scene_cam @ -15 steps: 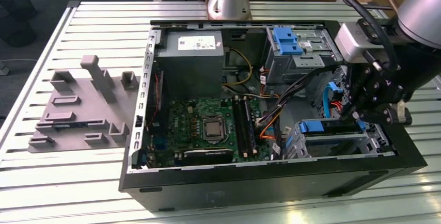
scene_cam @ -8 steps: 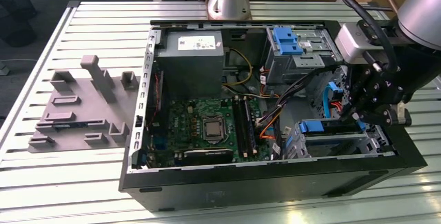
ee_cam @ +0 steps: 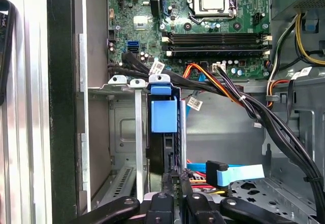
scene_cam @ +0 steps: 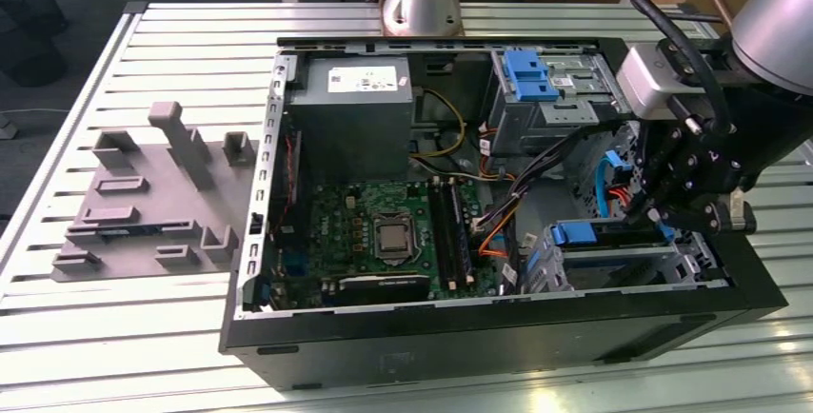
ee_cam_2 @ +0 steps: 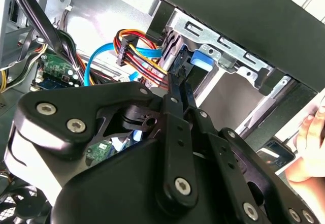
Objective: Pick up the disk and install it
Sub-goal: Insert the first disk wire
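- Jaws of gripper (ee_cam: 173,183) clenched edge-on around the disk (ee_cam: 163,132), narrow black fingers pinching its thin rim.
- Install step in hand: disk standing upright, partly sunk in the metal drive cage (scene_cam: 623,256); blue plastic frame tab topmost.
- Next, likely a straight, firm push along the cage rails.
- Beyond: tangled cables, green motherboard (ee_cam: 203,26).

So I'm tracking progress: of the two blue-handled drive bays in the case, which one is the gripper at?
The lower bay, by the case's front edge in the exterior view: the gripper hangs right at its blue tab. The other bay, beside the grey power supply, stands apart from it.
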Available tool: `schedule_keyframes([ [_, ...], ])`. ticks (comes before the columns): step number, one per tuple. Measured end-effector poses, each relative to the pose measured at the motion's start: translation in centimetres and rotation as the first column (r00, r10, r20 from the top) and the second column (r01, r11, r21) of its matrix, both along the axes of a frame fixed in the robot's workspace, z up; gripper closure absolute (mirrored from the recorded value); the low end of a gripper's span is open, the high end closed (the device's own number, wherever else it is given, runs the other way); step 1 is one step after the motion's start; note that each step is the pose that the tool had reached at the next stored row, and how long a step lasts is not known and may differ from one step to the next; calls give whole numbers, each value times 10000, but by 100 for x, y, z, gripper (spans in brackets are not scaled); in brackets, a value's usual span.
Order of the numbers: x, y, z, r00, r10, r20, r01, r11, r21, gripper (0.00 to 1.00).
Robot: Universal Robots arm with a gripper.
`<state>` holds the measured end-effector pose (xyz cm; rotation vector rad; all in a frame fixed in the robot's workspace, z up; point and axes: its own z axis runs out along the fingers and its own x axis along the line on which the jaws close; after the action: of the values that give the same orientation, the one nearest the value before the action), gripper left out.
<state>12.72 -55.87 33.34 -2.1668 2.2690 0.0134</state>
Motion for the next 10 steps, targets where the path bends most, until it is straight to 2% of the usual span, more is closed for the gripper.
schedule_keyframes([
  [10, 18, -1, -3, 10000, -3, -39, 3, 10000, 7, 84],
])
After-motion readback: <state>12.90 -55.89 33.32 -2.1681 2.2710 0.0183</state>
